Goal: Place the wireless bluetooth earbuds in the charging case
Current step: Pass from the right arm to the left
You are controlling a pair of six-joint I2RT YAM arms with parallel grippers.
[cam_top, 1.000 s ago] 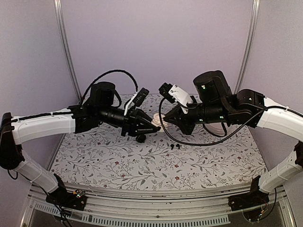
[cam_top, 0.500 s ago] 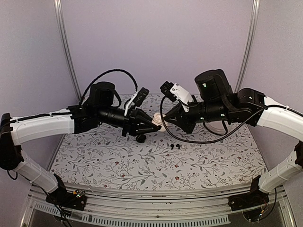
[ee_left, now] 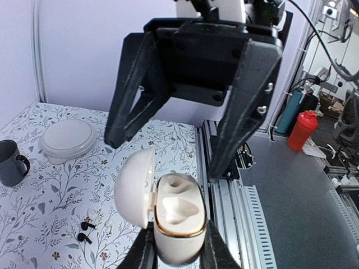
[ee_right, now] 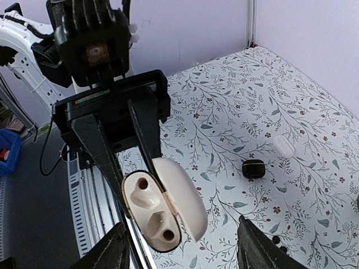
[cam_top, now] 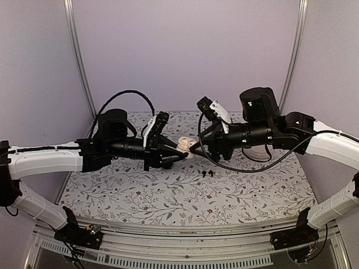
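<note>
step: charging case lid open, both seats look empty, ready for loading.
left gripper: clamped narrow on the case, held in the air over mid-table.
right gripper: wide, holding nothing, close to the lid.
black earbuds: on the cloth, near side of the case.
next: right arm should back off, then drop to pinch one bud.
room: open cloth around the buds; round black case to their left.

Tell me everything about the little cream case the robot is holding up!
The case is a smooth, pebble-shaped shell in shiny cream plastic, with a thin gold rim around its opening. Its lid is flipped open on a hinge, and the two shaped hollows inside are empty. It is up in the air above the flowery table, pinched at its lower body by the left gripper. Nothing else touches it.
</note>
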